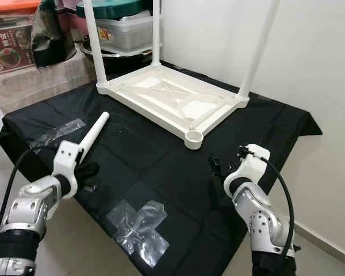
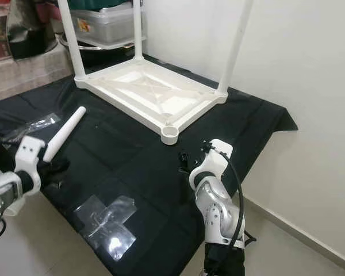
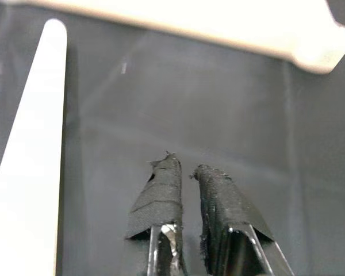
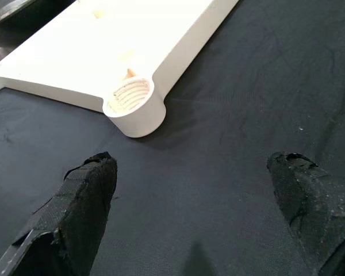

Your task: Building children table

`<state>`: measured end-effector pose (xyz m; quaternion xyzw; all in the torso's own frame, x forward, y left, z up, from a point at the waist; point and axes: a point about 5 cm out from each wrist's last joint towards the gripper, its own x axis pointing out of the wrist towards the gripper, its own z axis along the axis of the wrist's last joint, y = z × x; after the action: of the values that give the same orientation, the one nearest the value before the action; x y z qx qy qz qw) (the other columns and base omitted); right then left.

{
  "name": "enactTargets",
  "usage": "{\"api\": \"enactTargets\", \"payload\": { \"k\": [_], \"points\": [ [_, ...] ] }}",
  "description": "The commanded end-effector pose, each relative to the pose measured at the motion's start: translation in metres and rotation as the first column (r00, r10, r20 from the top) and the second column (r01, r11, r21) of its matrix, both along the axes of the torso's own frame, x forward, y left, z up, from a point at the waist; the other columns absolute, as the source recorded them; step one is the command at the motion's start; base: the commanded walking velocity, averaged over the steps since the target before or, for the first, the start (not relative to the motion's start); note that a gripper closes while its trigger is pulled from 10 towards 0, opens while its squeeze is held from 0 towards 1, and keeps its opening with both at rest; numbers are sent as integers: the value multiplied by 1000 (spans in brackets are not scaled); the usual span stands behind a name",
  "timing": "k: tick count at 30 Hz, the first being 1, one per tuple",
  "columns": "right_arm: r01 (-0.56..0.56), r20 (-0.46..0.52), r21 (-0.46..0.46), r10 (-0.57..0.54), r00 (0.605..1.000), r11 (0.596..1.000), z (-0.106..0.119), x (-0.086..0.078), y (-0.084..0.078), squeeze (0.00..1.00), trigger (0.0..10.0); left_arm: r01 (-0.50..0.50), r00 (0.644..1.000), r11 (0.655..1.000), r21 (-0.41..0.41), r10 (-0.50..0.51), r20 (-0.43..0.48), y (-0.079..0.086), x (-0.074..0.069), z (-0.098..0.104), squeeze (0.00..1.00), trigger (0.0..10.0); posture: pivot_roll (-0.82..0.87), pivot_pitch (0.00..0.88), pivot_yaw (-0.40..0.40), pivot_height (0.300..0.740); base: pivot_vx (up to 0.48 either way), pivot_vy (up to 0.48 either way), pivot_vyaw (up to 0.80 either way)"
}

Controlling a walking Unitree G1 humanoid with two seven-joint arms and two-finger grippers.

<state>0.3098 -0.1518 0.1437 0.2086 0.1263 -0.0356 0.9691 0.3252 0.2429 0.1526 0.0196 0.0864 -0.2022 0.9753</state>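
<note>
A white children's table top (image 1: 172, 98) lies upside down on a black cloth (image 1: 161, 172). Three white legs stand screwed into its corners, such as the right one (image 1: 259, 49). The near corner socket (image 4: 129, 96) is threaded and holds nothing. A loose white leg (image 1: 95, 133) lies on the cloth to the left. My left gripper (image 3: 184, 167) is slightly open and holds nothing; it sits just right of that leg's near end. My right gripper (image 4: 198, 164) is open, low over the cloth a short way in front of the bare socket.
Crumpled clear plastic (image 1: 139, 227) lies near the cloth's front edge, and another piece (image 1: 57, 133) lies at the left. Storage boxes (image 1: 126, 29) and a black bag (image 1: 49, 29) stand behind the table top. A white wall (image 1: 310, 57) runs along the right.
</note>
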Motion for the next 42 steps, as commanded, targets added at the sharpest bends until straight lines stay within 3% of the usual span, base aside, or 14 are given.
{"api": "enactTargets", "payload": {
  "k": [1,4,8,10,18,25,31,32,42],
  "points": [
    [15,-16,1,-15,1000,1000,-4,-1,-2,0,10000,11,997,1000,-13,-10,80,-1,2,15,1000,10000,126,0,-30,740,0,0,0],
    [15,-17,0,-15,1000,1000,-4,-1,-2,0,10000,-6,992,1000,13,4,129,0,5,26,1000,10000,128,0,-30,740,0,0,0],
    [15,-19,0,-15,1000,1000,-4,-1,-1,0,10000,-10,991,999,45,4,131,5,7,31,1000,10000,127,0,-28,740,0,0,0],
    [17,-27,2,-17,1000,1000,-5,-1,-1,0,10000,-34,993,993,117,20,115,17,9,33,1000,10000,125,0,-28,740,0,0,0],
    [32,-42,10,-31,999,999,-7,-2,-4,0,10000,-43,999,959,281,33,40,43,14,37,1000,10000,125,0,-27,740,0,0,0],
    [39,-48,11,-39,998,999,-7,-3,-6,0,10000,-90,996,931,354,81,43,51,22,41,1000,10000,122,0,-27,740,0,0,0],
    [46,-55,10,-46,997,999,-8,-3,-8,0,10000,-90,994,923,373,105,-21,51,25,27,1000,10000,107,0,-23,740,0,0,0],
    [48,-57,10,-47,997,999,-8,-3,-8,0,10000,-78,994,925,373,102,-47,51,24,22,0,10000,106,0,-23,740,0,0,0],
    [48,-80,11,-47,996,999,-12,-5,-10,0,10000,-130,976,914,384,186,-113,57,23,-3,0,10000,96,0,-30,740,0,0,0]
  ]
}}
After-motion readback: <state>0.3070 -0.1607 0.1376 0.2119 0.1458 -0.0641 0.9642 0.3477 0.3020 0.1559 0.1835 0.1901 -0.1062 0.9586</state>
